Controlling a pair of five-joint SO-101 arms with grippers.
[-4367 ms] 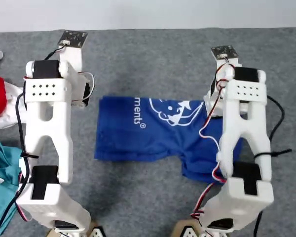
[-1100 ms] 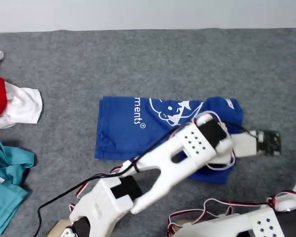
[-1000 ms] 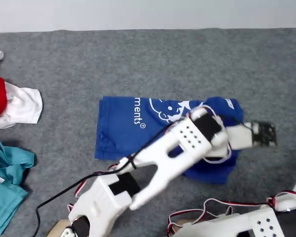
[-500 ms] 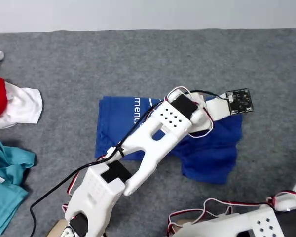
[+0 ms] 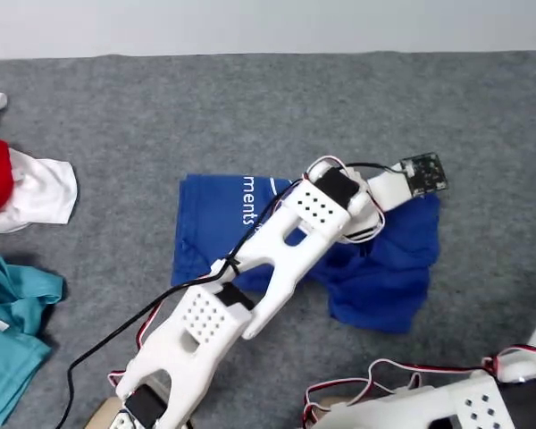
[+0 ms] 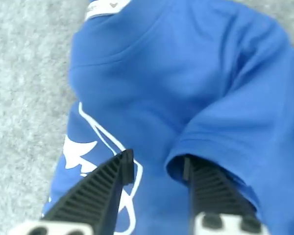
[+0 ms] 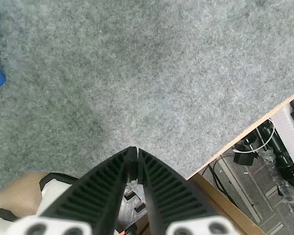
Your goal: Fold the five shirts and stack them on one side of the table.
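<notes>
We see the left pincer [image 6: 154,169] open over the blue shirt [image 6: 186,73], its sleeve hem beside 1 finger; the right pincer [image 7: 136,156] sits closed, empty, above the grey desk [image 7: 137,73].

You have a grey felt mat [image 5: 277,116] spread under everything, a pale wall strip [image 5: 268,27] running along its far side, and, beyond the mat's wooden board edge [image 7: 210,196], dark cables [image 7: 257,144] beside a white box [image 7: 291,142] lower down.
</notes>
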